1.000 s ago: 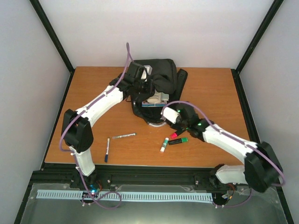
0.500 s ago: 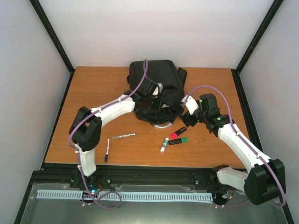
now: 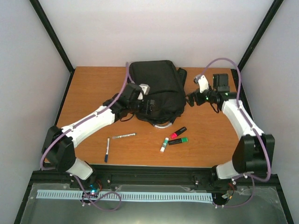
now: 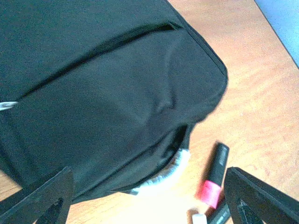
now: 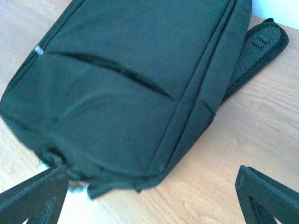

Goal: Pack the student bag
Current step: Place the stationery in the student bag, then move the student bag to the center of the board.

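The student bag (image 3: 156, 86) is a black backpack lying flat at the back middle of the table, and it fills much of both wrist views (image 4: 103, 93) (image 5: 131, 84). A pale edge (image 3: 161, 125) shows under its near end. My left gripper (image 3: 150, 106) hovers over the bag's near left part, open and empty (image 4: 149, 205). My right gripper (image 3: 192, 98) is just off the bag's right side, also open with nothing between its fingers (image 5: 149, 200). A padded strap (image 5: 259, 51) sticks out from under the bag.
In front of the bag lie a pink highlighter (image 3: 177, 133) (image 4: 214, 175), a green highlighter (image 3: 178, 141) and a white stick with a green cap (image 3: 164, 145). A silver pen (image 3: 123, 136) and a blue pen (image 3: 107, 149) lie near the front left.
Both grippers have opened and drawn away from the bag. The bag, bunched up with its inside showing before, now lies flat. The right arm swung back and to the right.
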You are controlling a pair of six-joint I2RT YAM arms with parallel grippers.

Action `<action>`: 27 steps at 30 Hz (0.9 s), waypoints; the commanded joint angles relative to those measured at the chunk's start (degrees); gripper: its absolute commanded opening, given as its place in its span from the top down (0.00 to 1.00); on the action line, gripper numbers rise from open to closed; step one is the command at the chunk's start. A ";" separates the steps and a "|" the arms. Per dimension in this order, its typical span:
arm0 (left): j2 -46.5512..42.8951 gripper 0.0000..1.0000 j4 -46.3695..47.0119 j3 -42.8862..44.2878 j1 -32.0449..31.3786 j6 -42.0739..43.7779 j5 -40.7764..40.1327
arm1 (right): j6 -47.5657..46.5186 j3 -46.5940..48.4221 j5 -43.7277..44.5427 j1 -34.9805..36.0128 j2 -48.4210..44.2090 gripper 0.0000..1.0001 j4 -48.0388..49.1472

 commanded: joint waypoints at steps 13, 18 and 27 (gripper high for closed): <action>4.55 0.09 21.26 -12.62 16.40 -20.49 3.18 | 15.93 23.22 -7.60 -2.36 39.25 0.28 -3.33; 14.48 0.19 24.08 -6.87 16.72 -20.24 7.47 | 15.66 22.65 -14.28 -2.36 41.28 0.52 -3.42; 24.09 0.34 29.68 0.05 16.49 -20.63 15.07 | 13.88 14.22 -16.78 -3.65 35.43 0.85 -4.18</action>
